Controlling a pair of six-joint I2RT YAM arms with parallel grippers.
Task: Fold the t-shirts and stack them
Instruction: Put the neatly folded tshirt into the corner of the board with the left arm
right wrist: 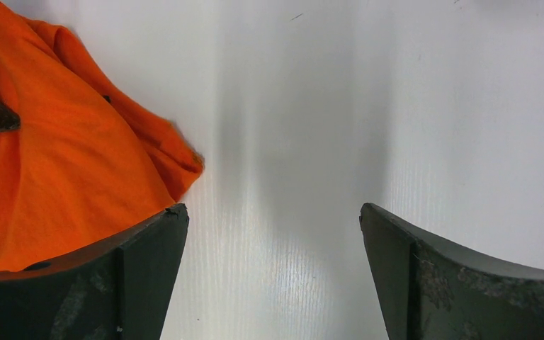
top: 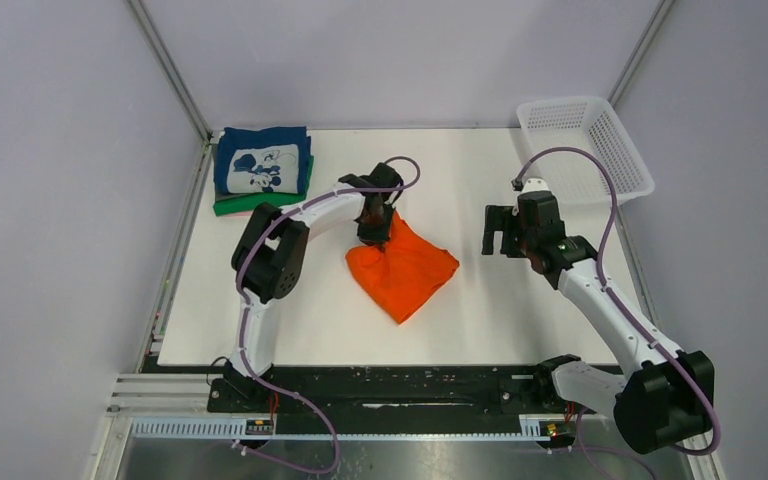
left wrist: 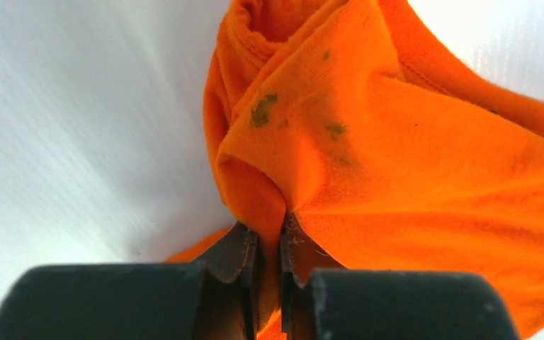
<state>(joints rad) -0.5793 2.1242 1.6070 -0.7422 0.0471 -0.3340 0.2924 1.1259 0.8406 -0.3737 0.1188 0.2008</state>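
On table, centre: orange t-shirt pinched by left gripper

**Overhead view, as I read it from my console.**
- Item 1: orange t-shirt, crumpled into a rough diamond at mid-table. Its far corner is gathered up under the left gripper, which is down on the cloth.
- Item 2: navy t-shirt with white cartoon print, folded. It lies on top of a folded green t-shirt at the far left corner.
- Item 3: white mesh basket, at the far right corner.
- Item 4: right gripper, over bare table to the right of the orange t-shirt and apart from it.

**Left wrist view.**
- Left gripper: fingers pressed nearly together, with a fold of the orange t-shirt clamped between them.
- I see the cloth bunching up and away from the pinch, with a few small greenish flecks on the fabric.
- White table shows on the left.

**Right wrist view.**
- Right gripper: fingers spread wide, with only white table between them.
- Orange t-shirt: fills the left of the view, beyond the left-hand finger. It does not touch that finger.
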